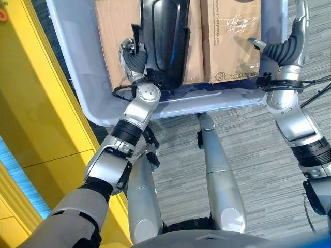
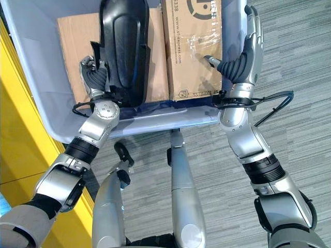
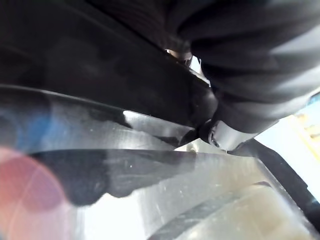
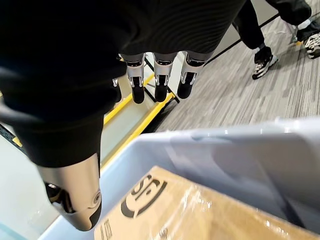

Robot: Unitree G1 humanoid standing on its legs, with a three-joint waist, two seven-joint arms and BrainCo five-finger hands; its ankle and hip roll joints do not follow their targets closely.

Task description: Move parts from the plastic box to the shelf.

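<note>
Left eye view: pale plastic box (image 1: 93,88) on grey carpet, holding two cardboard boxes (image 1: 227,41) side by side with a black moulded part (image 1: 165,39) lying on top of the left carton. Left hand (image 1: 132,59) reaches over the near rim and sits against the part's lower left edge; its fingers are closed around the part. Right hand (image 1: 289,44) is raised above the box's right rim, fingers straight, thumb out toward the cartons, holding nothing. A yellow frame (image 1: 36,103) stands on the left. Right eye view: same layout, the part resting inside the box. Left wrist view: dark ribbed cover pressed close to the black part's surface and the box's pale wall. Right wrist view: fingers (image 4: 160,85) hang straight and relaxed above the box rim and a printed carton; a person's legs and shoes (image 4: 262,65) stand on the carpet beyond.
</note>
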